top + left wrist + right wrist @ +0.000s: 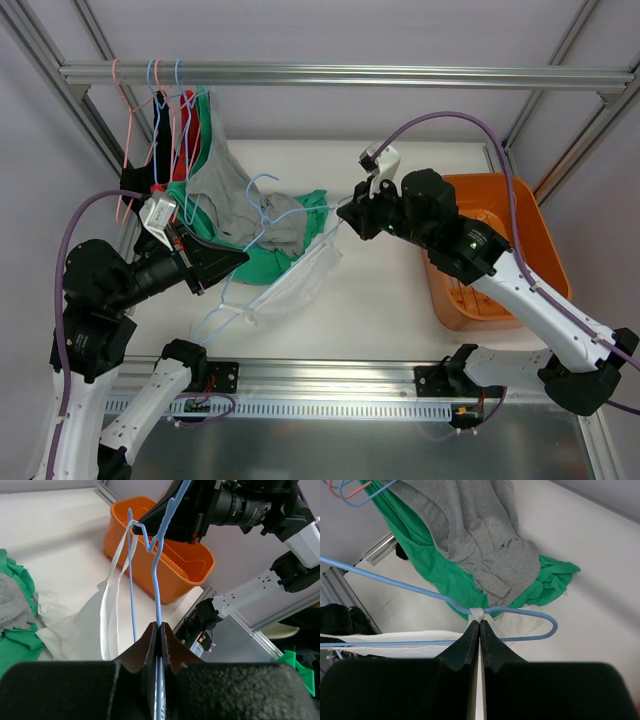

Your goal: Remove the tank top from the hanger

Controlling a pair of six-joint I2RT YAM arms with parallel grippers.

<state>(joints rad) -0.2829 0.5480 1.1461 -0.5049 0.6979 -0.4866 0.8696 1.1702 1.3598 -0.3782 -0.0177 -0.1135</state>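
The white tank top (300,280) hangs on a light blue wire hanger (520,611) held between my two grippers above the table. My left gripper (235,260) is shut on the hanger's wire (158,580), with the jaws pinching it in the left wrist view (160,626). My right gripper (345,213) is shut on a white strap of the tank top where it loops over the hanger's notch (479,615). Two straps (116,580) run beside the wire, and the body (70,625) sags onto the table.
A grey garment (240,190) and a green one (300,215) lie heaped at the back left, partly hanging from hangers (160,110) on the metal rail (350,75). An orange bin (450,300) stands at the right under the right arm.
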